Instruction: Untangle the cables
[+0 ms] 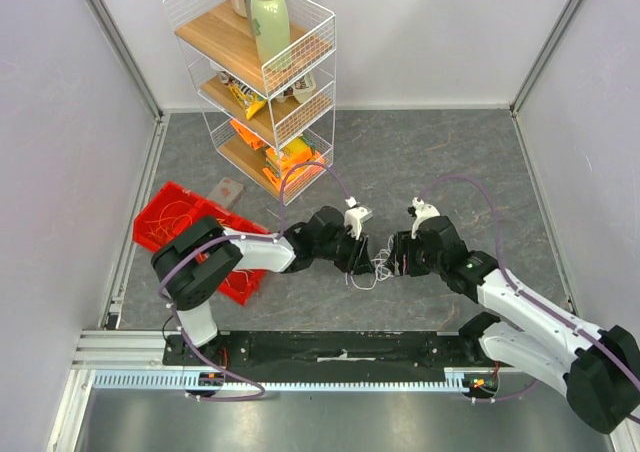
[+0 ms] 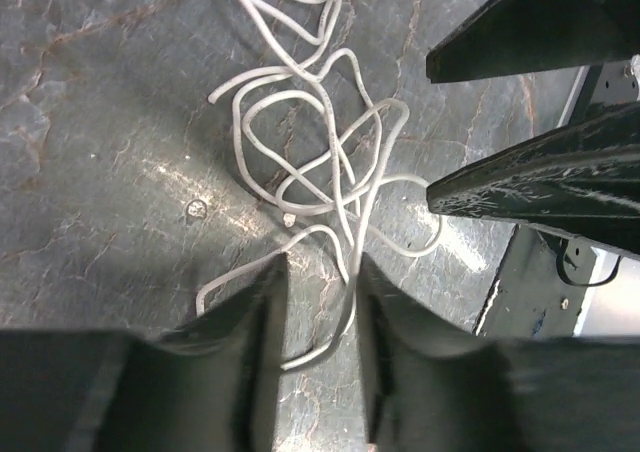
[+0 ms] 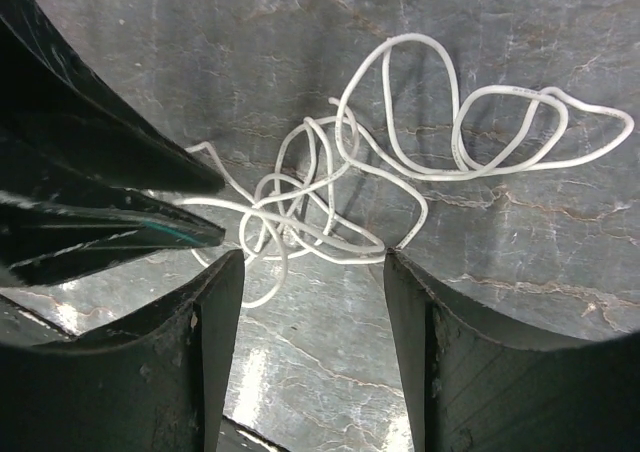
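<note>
Cables (image 2: 322, 167): white tangle on grey table (image 1: 450, 162), between my two grippers. My left gripper (image 2: 315, 342): jaws narrow, one strand running between, gap visible beside it. My right gripper (image 3: 310, 347): jaws wide, holding nothing, tangle just ahead. Top view alone shows red crate (image 1: 153, 215) holding thin wires, and wire rack (image 1: 300, 37) with bottles (image 1: 268, 22) and packets (image 1: 290, 157). Print too small to read.

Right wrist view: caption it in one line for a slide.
Open right gripper poised over the tangled white cables on the grey table.
</note>
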Motion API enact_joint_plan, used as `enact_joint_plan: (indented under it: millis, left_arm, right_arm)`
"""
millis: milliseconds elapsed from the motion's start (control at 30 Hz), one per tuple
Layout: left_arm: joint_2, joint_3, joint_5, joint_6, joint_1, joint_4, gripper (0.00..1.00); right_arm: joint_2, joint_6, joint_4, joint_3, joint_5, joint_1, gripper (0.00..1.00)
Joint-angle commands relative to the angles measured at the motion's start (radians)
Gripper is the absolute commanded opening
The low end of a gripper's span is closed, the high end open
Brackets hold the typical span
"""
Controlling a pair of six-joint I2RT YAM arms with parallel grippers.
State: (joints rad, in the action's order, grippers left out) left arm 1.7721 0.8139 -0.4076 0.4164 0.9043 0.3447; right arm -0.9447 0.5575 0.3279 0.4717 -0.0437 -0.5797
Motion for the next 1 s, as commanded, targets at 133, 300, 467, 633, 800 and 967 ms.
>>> enact_joint_plan:
  millis: [133,300,467,633,800,967]
  left_arm:
    - [-0.247,0.010,0.052,-0.065,0.005,-0.079,0.07]
    - [-0.488,0.036,-0.013,-0.024,0.005,-0.180,0.02]
    - [-0.591,0.106,-0.076,0.048,0.007,-0.337,0.02]
    - [-0.694,0.096,-0.065,0.105,0.005,-0.351,0.02]
    - [-0.776,0.109,-0.134,0.160,0.005,-0.280,0.02]
    - [-0.853,0.143,-0.194,0.228,0.005,-0.198,0.02]
  right_arm:
    - [0.098,0.024,-0.030,-0.004,0.038,0.001,0.67]
    - [0.147,-0.053,-0.125,-0.019,-0.112,0.001,0.86]
    - [0.222,-0.080,-0.317,-0.019,-0.318,-0.002,0.92]
    - [0.207,-0.028,-0.455,0.018,-0.338,-0.003,0.92]
    - [0.077,0.088,-0.581,0.019,-0.265,-0.020,0.77]
    - [-0.096,0.206,-0.727,-0.033,-0.129,-0.043,0.57]
